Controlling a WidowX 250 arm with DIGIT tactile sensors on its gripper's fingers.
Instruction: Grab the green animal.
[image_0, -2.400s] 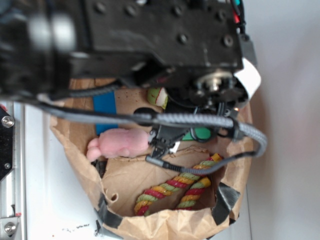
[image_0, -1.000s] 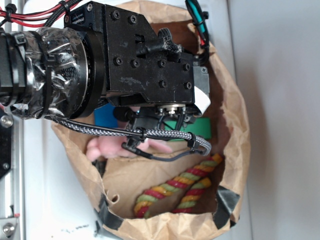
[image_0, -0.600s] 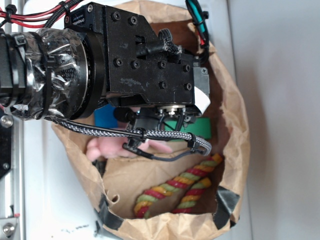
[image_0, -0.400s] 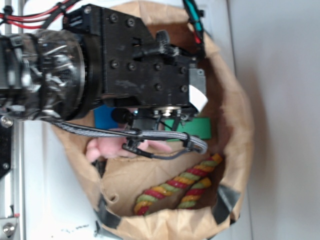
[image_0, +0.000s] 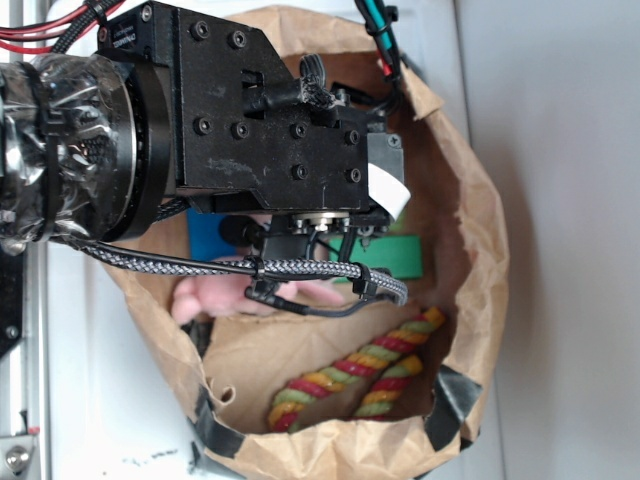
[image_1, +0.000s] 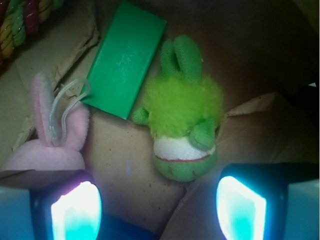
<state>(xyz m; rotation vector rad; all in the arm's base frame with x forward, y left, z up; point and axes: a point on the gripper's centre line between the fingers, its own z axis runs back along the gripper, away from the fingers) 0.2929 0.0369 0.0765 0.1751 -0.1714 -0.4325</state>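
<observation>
1. Approach step: the claw (image_1: 157, 207) hangs wide open above the bag floor, holding nothing.
2. The green animal (image_1: 182, 115) lies between its fingers, right of the green block (image_1: 125, 59).
3. Next, I judge: descend straight, then close.

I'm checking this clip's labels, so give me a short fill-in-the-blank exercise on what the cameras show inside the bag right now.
1. In the wrist view, the green animal lies between the two lit fingertips of the gripper, whose jaws stand ____.
2. The flat green block lies between the green animal and the ____ plush.
3. All the objects sit inside a brown ____ bag.
4. The striped rope toy combines red, yellow and ____ strands.

Missing words: open; pink; paper; green
</observation>
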